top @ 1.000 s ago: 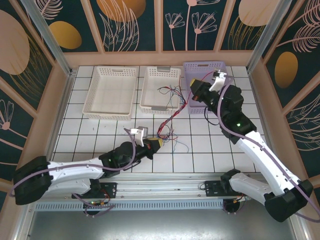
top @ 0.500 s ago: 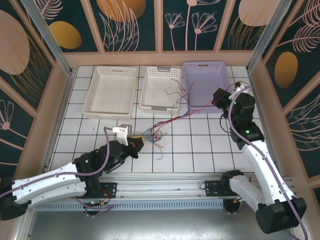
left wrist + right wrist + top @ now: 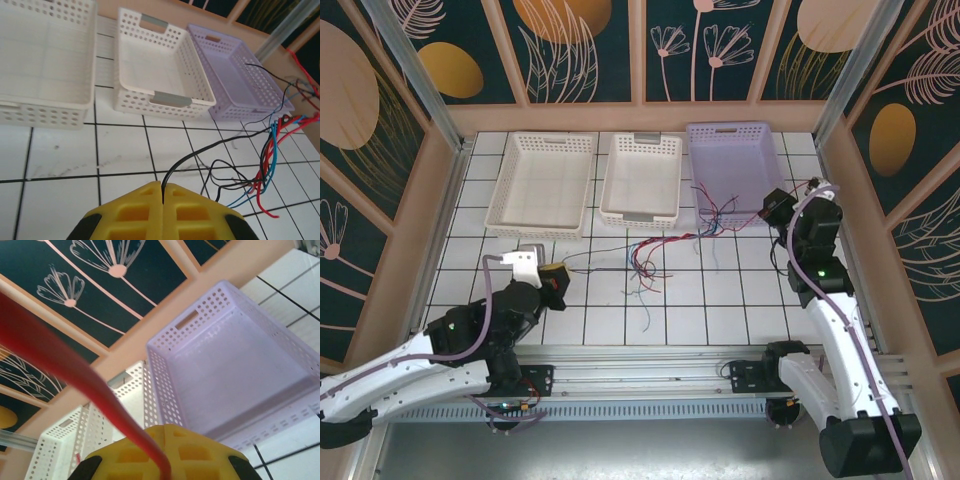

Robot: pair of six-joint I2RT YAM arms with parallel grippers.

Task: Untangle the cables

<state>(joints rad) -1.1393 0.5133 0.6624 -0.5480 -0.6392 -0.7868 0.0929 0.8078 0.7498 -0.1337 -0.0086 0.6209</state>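
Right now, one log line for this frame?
left fingers: shut on black cable | right fingers: shut on red cable | tangle: strung between them

In the top view the left arm [image 3: 420, 360], white segments with black joints, lies low from the lower-left corner toward centre-left, with the left gripper [image 3: 555, 278] pointing right. Its yellow plastic fingers [image 3: 135, 210] are pressed together, nipping a thin black cable [image 3: 164, 179]. The right arm [image 3: 840, 330] rises up the right side, bent over at the wrist. The right gripper [image 3: 775, 205] points left, closed on a red cable [image 3: 105, 405].
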